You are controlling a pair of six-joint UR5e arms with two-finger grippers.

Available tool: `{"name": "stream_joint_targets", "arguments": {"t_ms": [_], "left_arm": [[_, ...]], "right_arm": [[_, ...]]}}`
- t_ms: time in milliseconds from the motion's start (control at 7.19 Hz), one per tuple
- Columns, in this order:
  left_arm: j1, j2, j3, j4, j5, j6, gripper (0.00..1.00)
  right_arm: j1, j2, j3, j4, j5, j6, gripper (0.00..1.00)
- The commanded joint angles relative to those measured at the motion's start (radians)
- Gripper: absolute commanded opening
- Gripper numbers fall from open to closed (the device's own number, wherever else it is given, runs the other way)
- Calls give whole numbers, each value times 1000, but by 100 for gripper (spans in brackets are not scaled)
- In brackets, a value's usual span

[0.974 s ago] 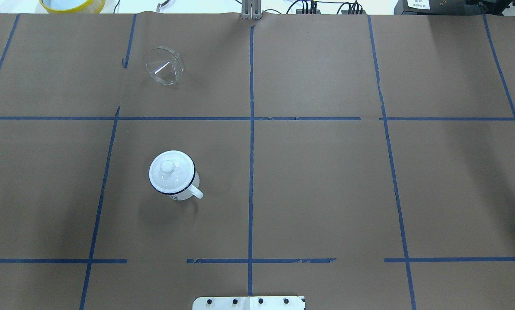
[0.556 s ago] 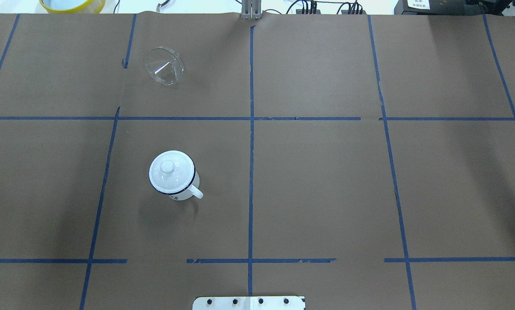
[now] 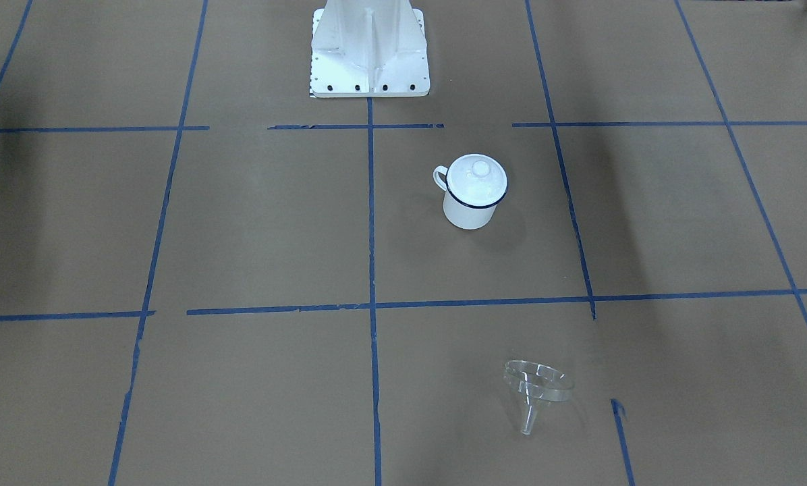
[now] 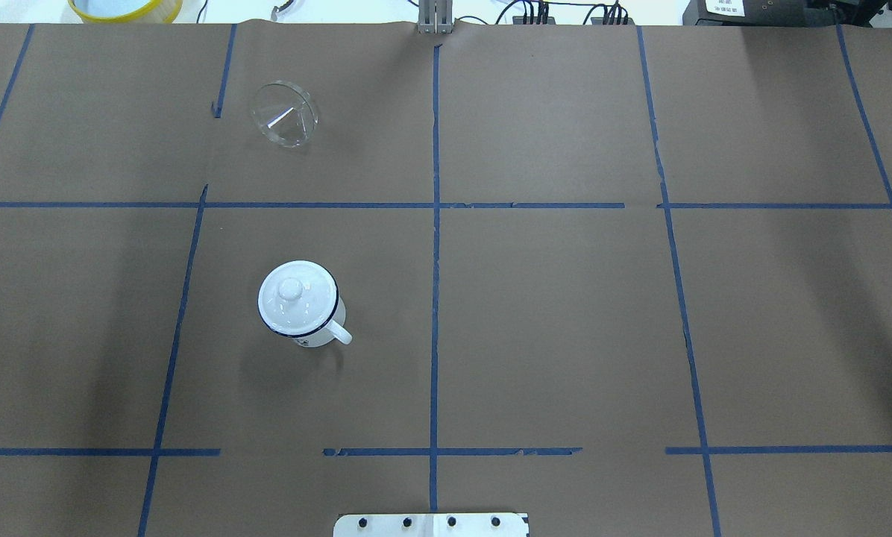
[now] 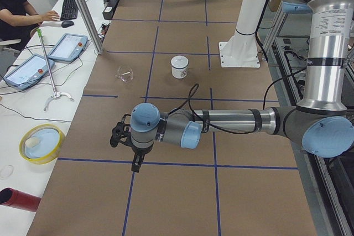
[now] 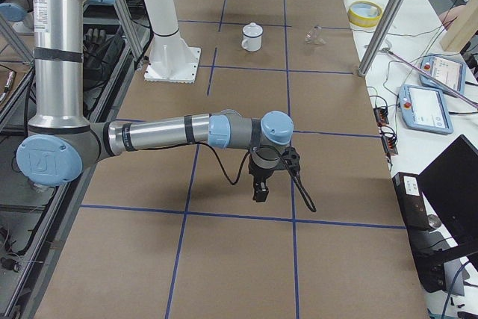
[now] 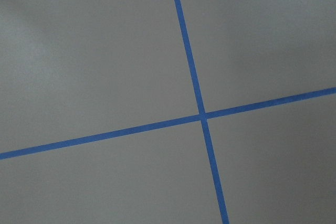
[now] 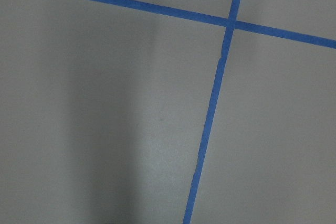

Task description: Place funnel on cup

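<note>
The clear plastic funnel (image 4: pixel 285 114) lies tilted on its side on the brown paper at the far left; it also shows in the front view (image 3: pixel 537 388). The white cup (image 4: pixel 302 307) with a dark blue rim stands upright nearer the robot, also seen in the front view (image 3: pixel 471 202). A white domed lid (image 4: pixel 291 292) with a knob sits on it. My left gripper (image 5: pixel 135 163) and right gripper (image 6: pixel 260 188) hang over bare paper far from both. They show only in the side views, so I cannot tell whether they are open or shut.
The robot's white base plate (image 4: pixel 431 524) is at the near edge. A yellow-rimmed dish (image 5: pixel 41 143), a red cylinder (image 5: pixel 16 198), tablets (image 5: pixel 67 46) and a seated operator (image 5: pixel 16 4) are beyond the table's far side. A metal post (image 5: pixel 83 12) stands there.
</note>
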Motion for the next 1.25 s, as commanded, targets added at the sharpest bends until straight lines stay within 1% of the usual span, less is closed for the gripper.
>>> {"name": "stream_joint_targets", "arguments": {"t_ms": [0, 139, 278, 417, 556, 695, 834, 974, 1113], "left_arm": [[20, 7, -89, -87, -10, -156, 100], [111, 7, -136, -82, -16, -234, 100], [176, 2, -187, -83, -15, -428, 100], [302, -3, -270, -82, 8, -639, 100], [404, -30, -322, -80, 34, -840, 100], [467, -112, -327, -33, 45, -1048, 100], [559, -192, -344, 34, 70, -1147, 100], [657, -314, -350, 185, 213, -1254, 100], [705, -388, -355, 313, 258, -1281, 100]], "right_arm": [[0, 0, 0, 0, 0, 0, 100], [0, 0, 0, 0, 0, 1, 100], [0, 0, 0, 0, 0, 1, 100], [0, 0, 0, 0, 0, 0, 100], [0, 0, 0, 0, 0, 0, 100], [0, 0, 0, 0, 0, 1, 100], [0, 0, 0, 0, 0, 1, 100], [0, 0, 0, 0, 0, 1, 100], [0, 0, 0, 0, 0, 1, 100]]}}
